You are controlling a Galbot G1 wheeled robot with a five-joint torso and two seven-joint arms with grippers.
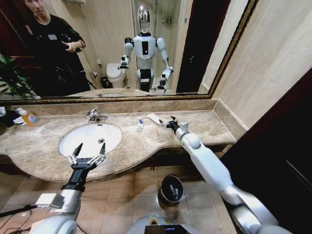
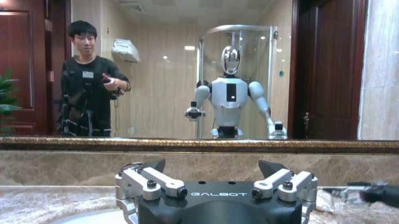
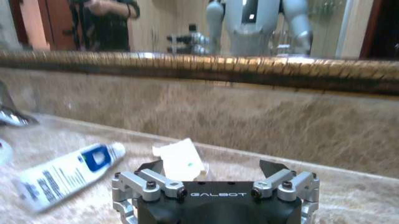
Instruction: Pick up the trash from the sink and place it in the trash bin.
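Note:
The white oval sink sits in the beige marble counter, and its bowl looks bare. To its right, two pieces of trash lie on the counter: a small white tube with a blue label and a flat white packet. My right gripper is open low over the counter, just right of the packet, which lies by one fingertip. My left gripper hovers open over the sink's front rim, holding nothing. The black trash bin stands on the floor below the counter.
A chrome faucet rises behind the basin. An orange-and-clear soap bottle stands at the counter's far left, beside a plant. A gold-framed mirror backs the counter, with a wall on the right. A person is reflected in it.

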